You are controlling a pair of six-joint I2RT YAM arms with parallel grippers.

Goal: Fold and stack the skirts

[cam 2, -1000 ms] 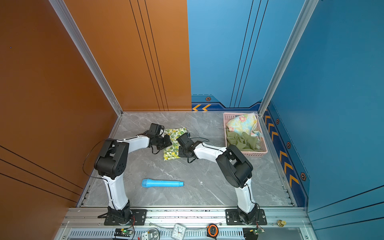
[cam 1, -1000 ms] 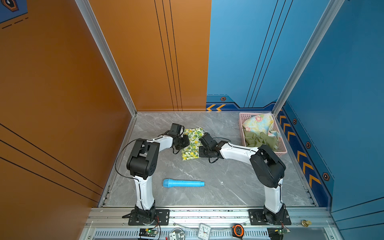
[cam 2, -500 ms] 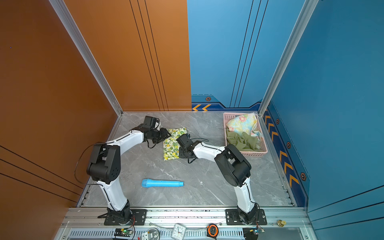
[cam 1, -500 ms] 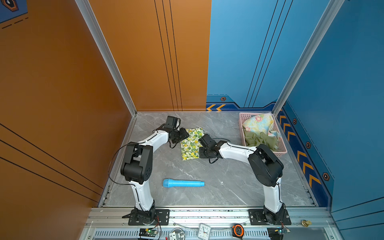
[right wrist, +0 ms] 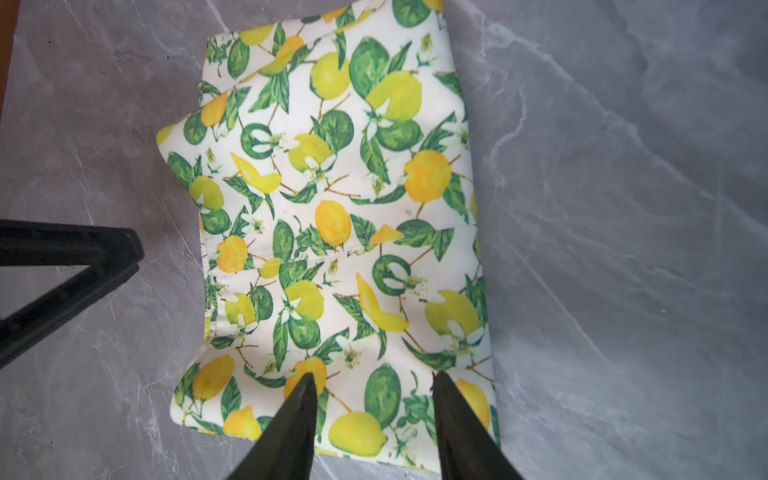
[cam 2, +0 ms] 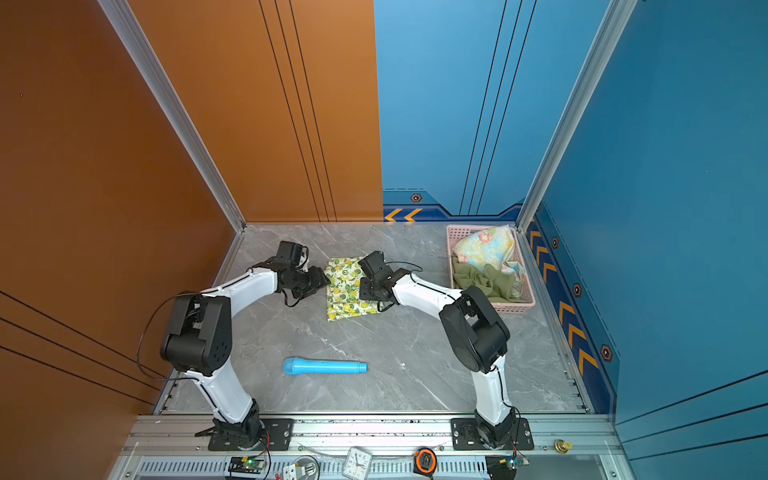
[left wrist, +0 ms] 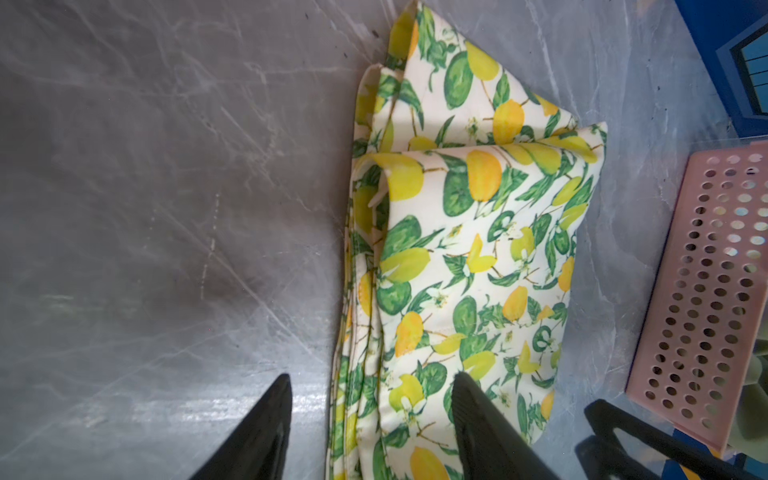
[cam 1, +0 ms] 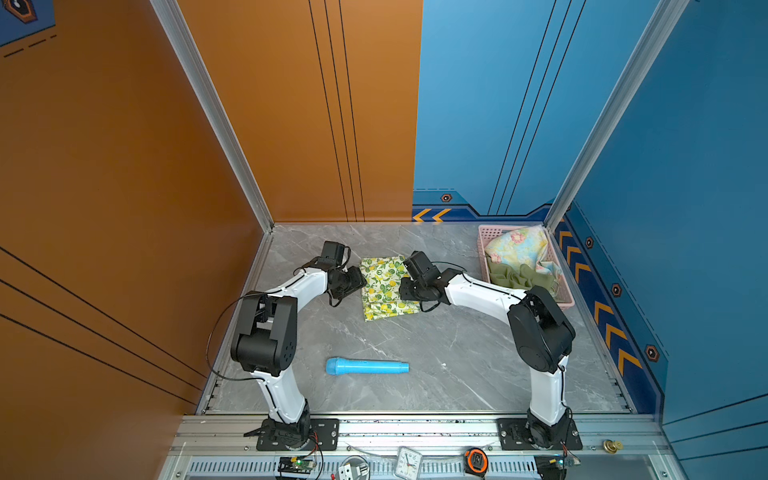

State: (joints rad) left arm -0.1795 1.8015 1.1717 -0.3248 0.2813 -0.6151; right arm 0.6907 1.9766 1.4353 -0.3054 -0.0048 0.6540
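one skirt of three looks folded: the lemon skirt (cam 1: 384, 286) lies as a flat packet on the table (cam 1: 436, 345), toward the back, between the two arms. the left end effector (left wrist: 372, 376) is released, with its jaws apart. one finger is over bare table and one over the packet's edge, and they pinch nothing. the right end effector (right wrist: 374, 374) is released too, its jaws apart above the print with cloth showing between them.

i judge the first fold to be done. the next move calls for gripping and straightening the lemon skirt with both end effectors, before fetching a skirt from the basket (cam 1: 482, 249), where the floral skirt (cam 1: 517, 249) lies crumpled on the green skirt (cam 1: 519, 278). the right arm is nearer, and the cloth will need spreading flat before folding.

the packet's under layers are hidden, so the neatness of the fold is unclear. in both top views the right wrist covers the packet's basket-side edge, and the fingertips are hard to make out. how much green cloth lies under the floral one, i cannot tell.
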